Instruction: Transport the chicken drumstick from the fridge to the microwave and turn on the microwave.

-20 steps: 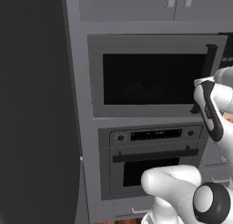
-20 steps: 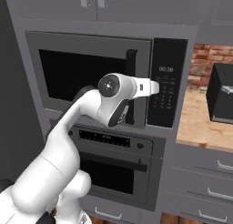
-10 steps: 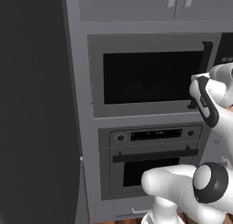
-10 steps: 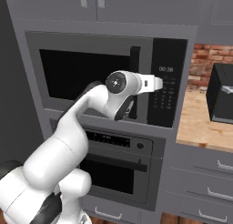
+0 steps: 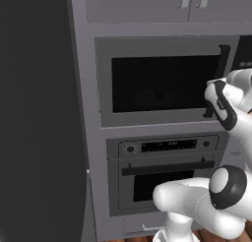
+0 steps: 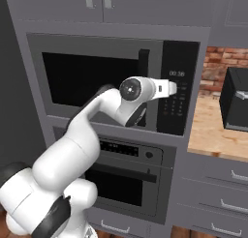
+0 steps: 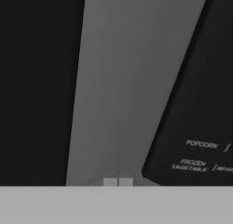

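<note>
Your pincer [image 7: 118, 182], jaws pressed together and holding nothing, points at the microwave [image 6: 97, 77] beside its black keypad panel [image 6: 177, 94]. The microwave's door is shut, above the oven [image 6: 126, 179]; the drumstick can't be seen.

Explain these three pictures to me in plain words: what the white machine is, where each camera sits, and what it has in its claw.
The white machine is a robot arm on a base that can drive, in a rendered kitchen. Two cameras ride behind it, left and right. Both face the microwave, its door shut, with an oven below. The third camera sits on the hand, looking along the claw. It sees the grey strip beside the black keypad panel, with words like POPCORN. The claw is shut and holds nothing. To the right, a dark box stands on the wooden counter.
</note>
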You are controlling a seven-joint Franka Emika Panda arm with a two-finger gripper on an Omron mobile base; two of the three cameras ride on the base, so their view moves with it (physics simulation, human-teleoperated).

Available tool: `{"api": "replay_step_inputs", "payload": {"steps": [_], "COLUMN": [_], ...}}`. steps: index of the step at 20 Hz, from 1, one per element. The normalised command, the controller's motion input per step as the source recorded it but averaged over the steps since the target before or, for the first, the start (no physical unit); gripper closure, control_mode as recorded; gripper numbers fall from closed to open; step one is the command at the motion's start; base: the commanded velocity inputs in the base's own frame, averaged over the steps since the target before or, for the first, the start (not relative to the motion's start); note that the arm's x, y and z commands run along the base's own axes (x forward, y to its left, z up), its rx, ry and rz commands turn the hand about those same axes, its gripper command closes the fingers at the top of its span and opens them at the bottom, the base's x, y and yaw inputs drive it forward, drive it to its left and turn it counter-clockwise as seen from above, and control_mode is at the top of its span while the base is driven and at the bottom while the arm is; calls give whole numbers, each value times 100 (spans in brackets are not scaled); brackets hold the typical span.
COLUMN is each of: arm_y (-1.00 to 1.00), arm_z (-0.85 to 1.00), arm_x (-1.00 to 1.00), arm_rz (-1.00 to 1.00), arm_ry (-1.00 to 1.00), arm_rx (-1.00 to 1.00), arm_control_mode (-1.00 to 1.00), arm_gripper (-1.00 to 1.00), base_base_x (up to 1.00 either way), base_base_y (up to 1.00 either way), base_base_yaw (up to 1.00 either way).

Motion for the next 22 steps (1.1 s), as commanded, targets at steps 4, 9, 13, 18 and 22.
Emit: {"api": "replay_step_inputs", "payload": {"steps": [4,9,13,18,22], "arm_y": [23,19,8,3,1], "arm_z": [-36,-39,-37,-32,-29], "arm_x": [62,62,50,41,32], "arm_rz": [0,0,-3,-7,-7], "arm_ry": [0,0,0,0,0], "arm_rx": [0,0,0,0,0], "arm_control_mode": [-100,-100,-100,-100,-100], "arm_gripper": [100,100,100,100,100], "base_base_x": [0,0,0,0,0], "base_base_y": [0,0,0,0,0], "base_base_yaw": [0,0,0,0,0]}}
